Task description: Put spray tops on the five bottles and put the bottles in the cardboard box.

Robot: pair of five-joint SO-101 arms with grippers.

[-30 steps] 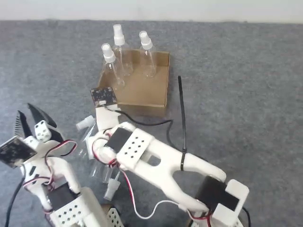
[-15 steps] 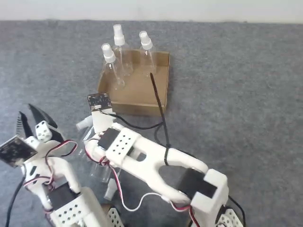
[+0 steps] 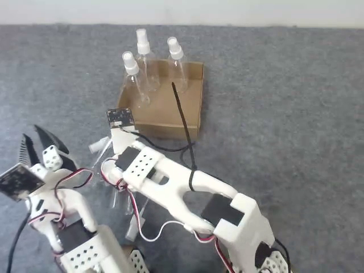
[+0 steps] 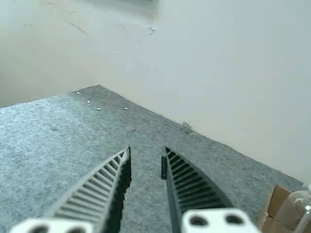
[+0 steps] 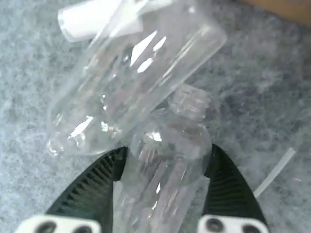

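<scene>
High view, right arm (image 3: 170, 182) swung across, right gripper (image 5: 167, 151) clasping uncapped bottle (image 5: 171, 138).

1. The cardboard box (image 3: 170, 122) sits on the carpet (image 3: 284, 114), far middle.
2. Three upright bottles (image 3: 147, 68) stand in the box along its far side.
3. In front of the box, an uncapped bottle (image 5: 136, 82) lies on the carpet, touching a second uncapped bottle (image 5: 165, 165).
4. The second uncapped bottle lies between the right gripper's (image 5: 167, 150) jaws, touching both.
5. The left gripper (image 3: 31, 139) hangs well left of them, raised off the carpet.

high view overhead; left wrist toward wall (image 4: 218, 73); right wrist close above bottle (image 5: 165, 160)
</scene>
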